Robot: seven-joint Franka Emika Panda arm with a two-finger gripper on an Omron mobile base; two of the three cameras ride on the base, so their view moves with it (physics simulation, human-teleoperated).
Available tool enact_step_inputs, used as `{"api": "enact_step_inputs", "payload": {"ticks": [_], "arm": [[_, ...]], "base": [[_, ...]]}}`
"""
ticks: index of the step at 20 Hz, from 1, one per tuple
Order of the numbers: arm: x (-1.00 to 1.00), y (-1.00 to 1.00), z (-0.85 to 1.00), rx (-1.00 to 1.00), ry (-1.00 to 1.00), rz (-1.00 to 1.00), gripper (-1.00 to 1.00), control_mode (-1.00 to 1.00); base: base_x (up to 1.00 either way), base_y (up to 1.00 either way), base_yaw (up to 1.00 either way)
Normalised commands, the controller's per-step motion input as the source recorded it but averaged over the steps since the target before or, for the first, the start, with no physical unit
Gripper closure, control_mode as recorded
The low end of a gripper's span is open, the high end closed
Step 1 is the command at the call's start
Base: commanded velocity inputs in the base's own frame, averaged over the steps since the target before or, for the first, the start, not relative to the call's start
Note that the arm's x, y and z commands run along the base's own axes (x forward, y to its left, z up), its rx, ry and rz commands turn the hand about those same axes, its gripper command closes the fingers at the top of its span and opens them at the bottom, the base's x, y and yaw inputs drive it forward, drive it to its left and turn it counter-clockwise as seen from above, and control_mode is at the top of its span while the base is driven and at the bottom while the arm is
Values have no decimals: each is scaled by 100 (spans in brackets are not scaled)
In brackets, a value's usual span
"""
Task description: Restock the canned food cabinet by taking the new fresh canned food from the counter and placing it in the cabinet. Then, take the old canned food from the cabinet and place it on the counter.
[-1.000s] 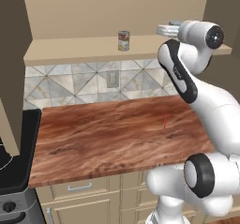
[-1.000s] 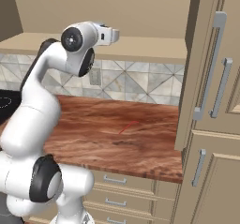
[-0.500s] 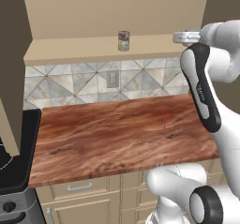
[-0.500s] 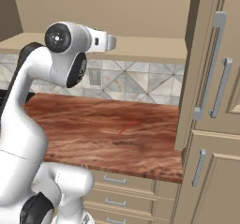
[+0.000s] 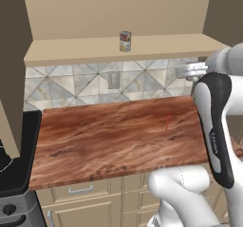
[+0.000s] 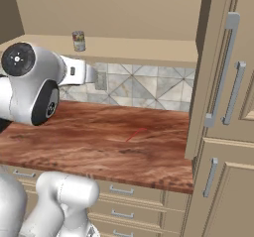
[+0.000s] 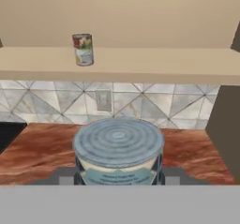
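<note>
The new fresh canned food (image 5: 125, 41) stands upright on the cabinet (image 5: 71, 50) shelf. Rightward, above the tabletop (image 5: 114, 136), the tool (image 7: 118, 178) pinches the old canned food (image 7: 118, 150) by its sides; it looks rigid, smooth, likely slippery.

counter (image 5: 109, 136): glossy reddish-brown wood grain with darker streaks
cabinet (image 5: 95, 48): matt, smooth tan board, above the counter
new fresh canned food (image 5: 125, 41): metal tin, silver top, printed paper-like label
old canned food (image 7: 118, 150): dull grey metal lid with ridged rings
backsplash (image 5: 142, 81): smooth stone-look tiles behind the counter
</note>
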Motion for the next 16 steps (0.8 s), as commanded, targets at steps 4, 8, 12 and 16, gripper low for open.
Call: {"api": "enact_step_inputs", "payload": {"ticks": [4,8,12,16], "arm": [[-52,100,-72,0,9,12,100,-100],[-1,100,-82,3,12,24,100,-100],[39,67,-60,5,14,30,100,-100],[73,10,-42,3,17,36,100,-100]], "base": [[0,0,0],[0,0,0],[0,0,0],[0,0,0]]}}
